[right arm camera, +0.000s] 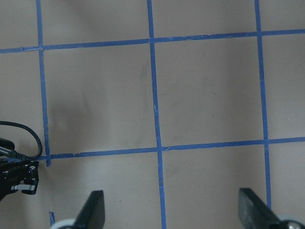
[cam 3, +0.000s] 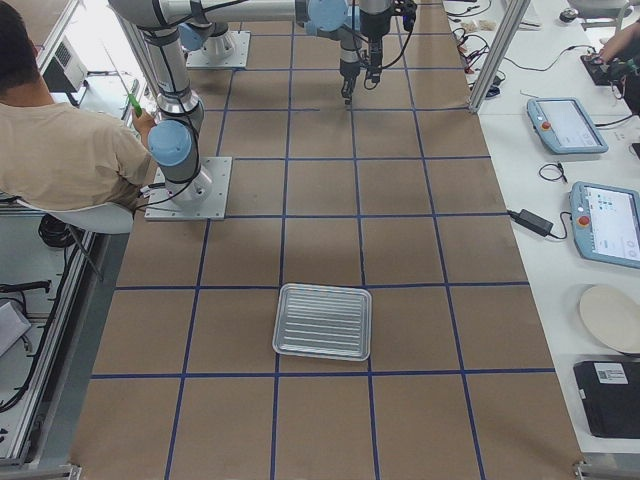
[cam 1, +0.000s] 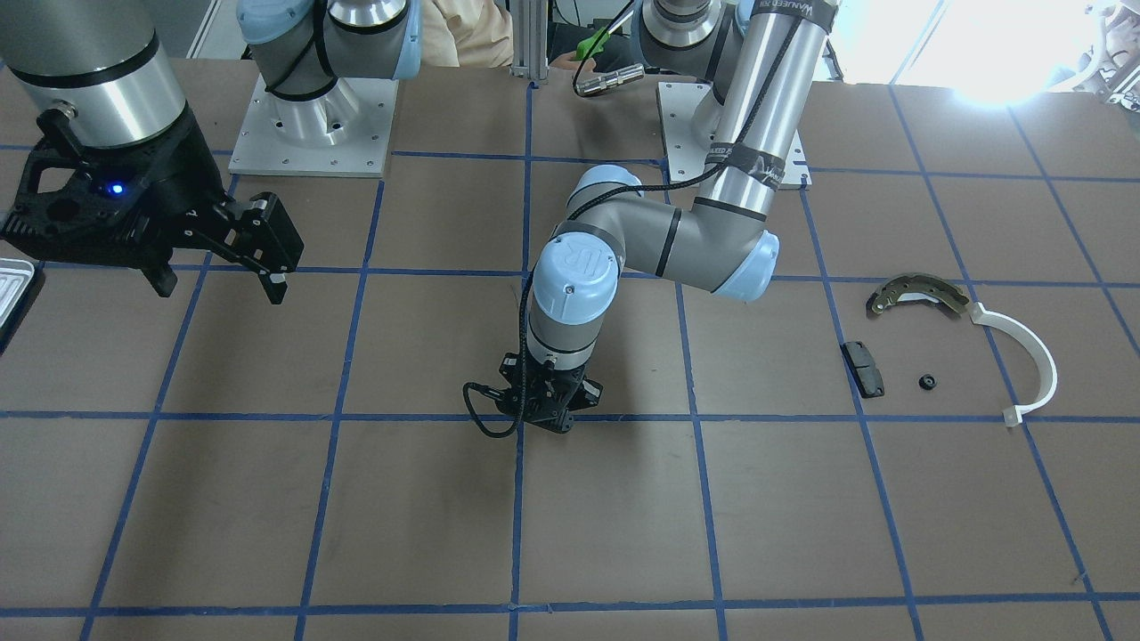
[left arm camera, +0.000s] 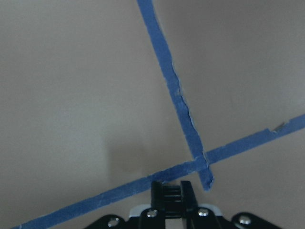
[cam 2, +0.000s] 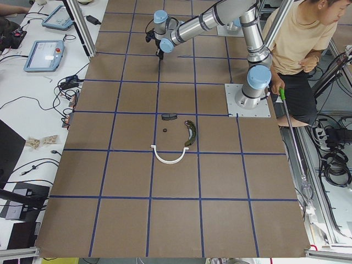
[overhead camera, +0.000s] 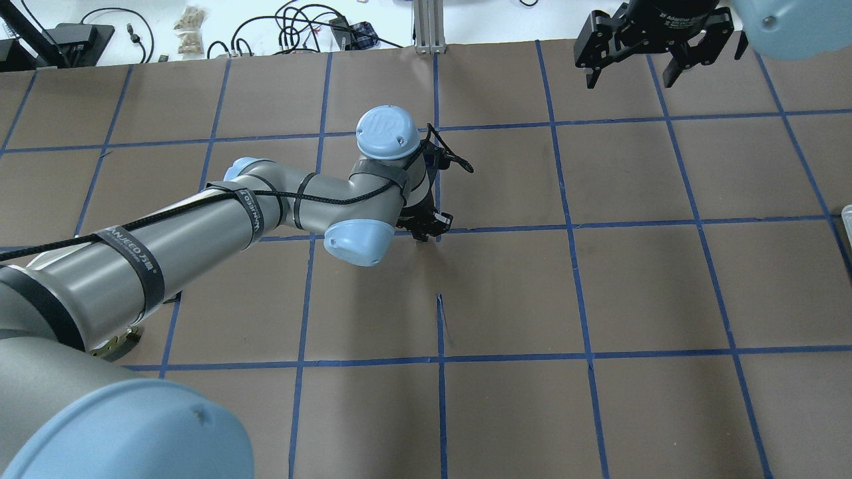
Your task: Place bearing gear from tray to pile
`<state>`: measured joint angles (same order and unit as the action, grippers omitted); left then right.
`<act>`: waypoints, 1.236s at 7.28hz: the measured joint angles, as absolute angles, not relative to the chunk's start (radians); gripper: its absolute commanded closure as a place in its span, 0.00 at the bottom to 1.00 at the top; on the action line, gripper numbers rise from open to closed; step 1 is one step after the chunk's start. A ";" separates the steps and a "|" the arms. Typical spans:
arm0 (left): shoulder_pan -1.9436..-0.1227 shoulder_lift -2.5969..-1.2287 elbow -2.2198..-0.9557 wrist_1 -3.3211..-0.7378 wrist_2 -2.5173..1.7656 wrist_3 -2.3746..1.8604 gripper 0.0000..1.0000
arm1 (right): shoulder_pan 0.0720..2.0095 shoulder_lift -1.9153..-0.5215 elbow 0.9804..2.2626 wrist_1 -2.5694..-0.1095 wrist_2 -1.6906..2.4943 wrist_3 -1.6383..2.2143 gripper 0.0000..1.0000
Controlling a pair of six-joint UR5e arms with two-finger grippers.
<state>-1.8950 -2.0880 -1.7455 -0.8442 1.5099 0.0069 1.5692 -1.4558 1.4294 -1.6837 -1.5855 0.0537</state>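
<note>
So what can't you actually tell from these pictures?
- Left gripper: whether it holds anything. Overhead, the left arm covers it, and the wrist view's bottom edge cuts off all but the fingertips.
- Tiny black round piece: too small to identify.

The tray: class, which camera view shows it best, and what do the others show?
Exterior right: the whole tray shows there, unobstructed. Front-facing and overhead catch only an edge sliver; the other views miss it.
</note>
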 measured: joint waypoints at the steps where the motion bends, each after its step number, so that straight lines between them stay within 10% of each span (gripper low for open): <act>1: -1.855 -2.054 -1.739 -0.909 1.520 0.017 1.00 | 1.569 -1.456 1.430 -1.681 -1.586 0.053 0.00; 9: -1.140 -1.887 -1.795 -1.078 1.675 0.741 1.00 | 1.568 -1.456 1.431 -1.674 -1.586 0.047 0.00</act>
